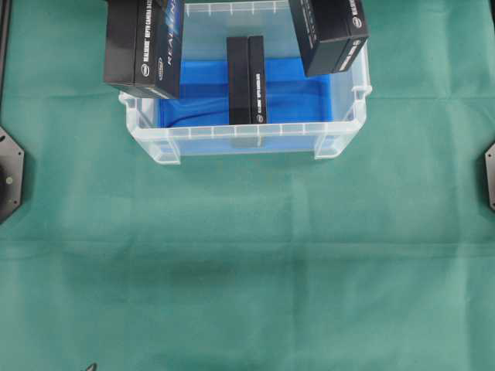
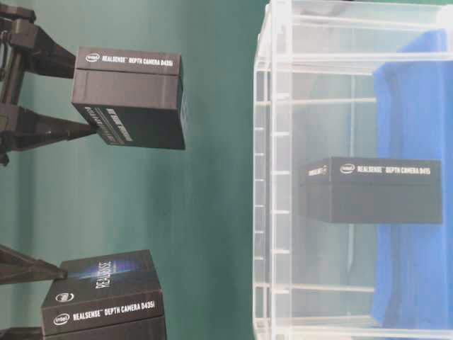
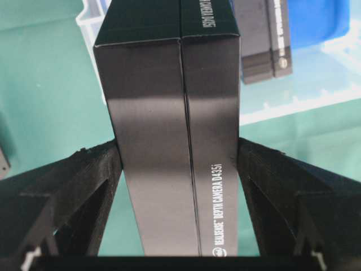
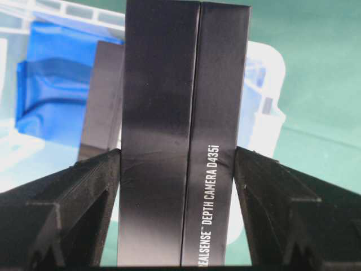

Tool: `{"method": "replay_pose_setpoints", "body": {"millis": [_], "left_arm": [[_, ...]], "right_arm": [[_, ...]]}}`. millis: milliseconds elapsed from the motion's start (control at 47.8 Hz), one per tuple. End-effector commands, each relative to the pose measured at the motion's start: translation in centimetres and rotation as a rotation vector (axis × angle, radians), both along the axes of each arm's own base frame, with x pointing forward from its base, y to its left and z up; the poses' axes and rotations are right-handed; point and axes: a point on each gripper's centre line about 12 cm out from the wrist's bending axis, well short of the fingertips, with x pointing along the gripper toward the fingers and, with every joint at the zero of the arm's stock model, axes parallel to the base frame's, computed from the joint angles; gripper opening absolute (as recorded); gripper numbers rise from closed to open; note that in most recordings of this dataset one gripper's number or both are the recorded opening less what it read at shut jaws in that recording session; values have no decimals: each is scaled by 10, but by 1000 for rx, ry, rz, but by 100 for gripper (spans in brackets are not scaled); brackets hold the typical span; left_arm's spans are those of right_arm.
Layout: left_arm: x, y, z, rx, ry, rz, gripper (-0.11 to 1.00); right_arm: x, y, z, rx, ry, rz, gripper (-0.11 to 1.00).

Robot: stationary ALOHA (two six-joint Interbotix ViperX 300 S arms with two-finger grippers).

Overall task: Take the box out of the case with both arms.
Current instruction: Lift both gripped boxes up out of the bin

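The clear case [image 1: 240, 140] with blue cloth in its bottom stands at the far middle of the table. My left gripper [image 3: 177, 152] is shut on a black RealSense box [image 1: 143, 46], held up above the case's left end. My right gripper [image 4: 177, 158] is shut on a like black box [image 1: 329, 32] above the right end. In the table-level view both held boxes [image 2: 127, 95] [image 2: 106, 297] hang clear of the case rim [image 2: 272, 177]. A third black box [image 1: 246, 79] stands on edge inside the case on the cloth. The overhead view leaves both grippers out past its top edge.
Green cloth [image 1: 247, 270] covers the table in front of the case. The black arm bases [image 1: 9, 174] [image 1: 489, 178] sit at the left and right edges.
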Motion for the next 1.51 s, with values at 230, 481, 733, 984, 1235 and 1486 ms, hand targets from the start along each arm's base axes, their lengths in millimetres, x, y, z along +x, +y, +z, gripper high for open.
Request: {"method": "replay_pose_setpoints", "body": {"millis": [230,481,733,984,1235,1486], "left_arm": [[-4,-3,12,12,-40,0,64],[-4,-3,12,13,-43,0,64],[-3,-3,11,13,-43,0,64],[-3,-3,12,15,-44,-1,64],[-3,-3,12,15,-44,-1,64],[2,-19,12,8,-48,-26,64]], "right_arm": [[-11,5,23,-20,-61,2,67],[-11,5,23,-21,-62,2,67],[-11,6,23,-19,-61,4,67],[-10,7,22,-20,-59,7,67],[-10,9,22,-17,-58,6,67],[-9,27,20,5,-27,22,67]]}}
